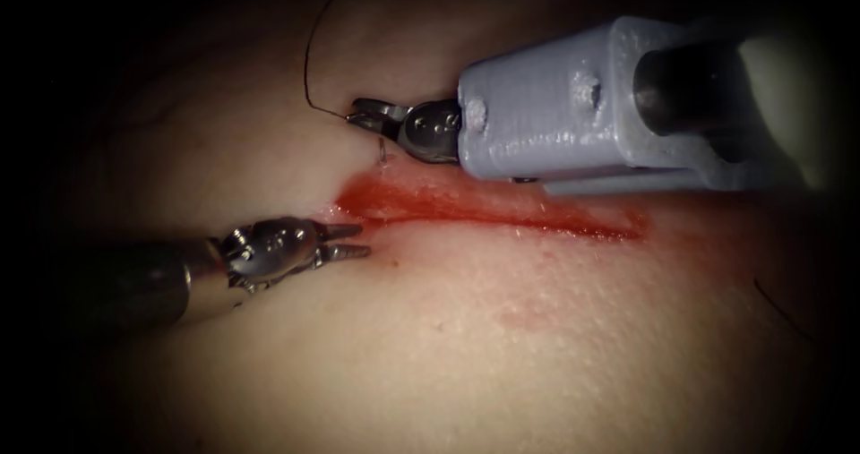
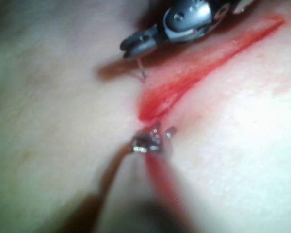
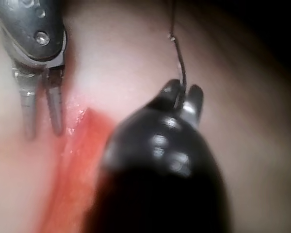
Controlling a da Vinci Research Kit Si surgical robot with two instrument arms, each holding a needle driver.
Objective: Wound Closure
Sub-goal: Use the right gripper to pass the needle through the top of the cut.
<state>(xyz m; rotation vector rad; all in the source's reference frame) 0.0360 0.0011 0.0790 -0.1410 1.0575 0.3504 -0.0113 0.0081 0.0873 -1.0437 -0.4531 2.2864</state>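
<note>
The right end effector is clamped on the needle near its thread end. The needle's curve drops from just behind the jaw tips toward the tissue, with its long axis close to upright. Whether its lower end is in the tissue at the left end of the cut cannot be told. The thread leaves the jaw tips and arcs up and away from that end effector over the far tissue.

The left end effector holds nothing. Its jaws are slightly parted and point along the cut toward its left end, the tips just short of the red fluid. The cut runs lengthwise away from these tips, passing below the right end effector.
</note>
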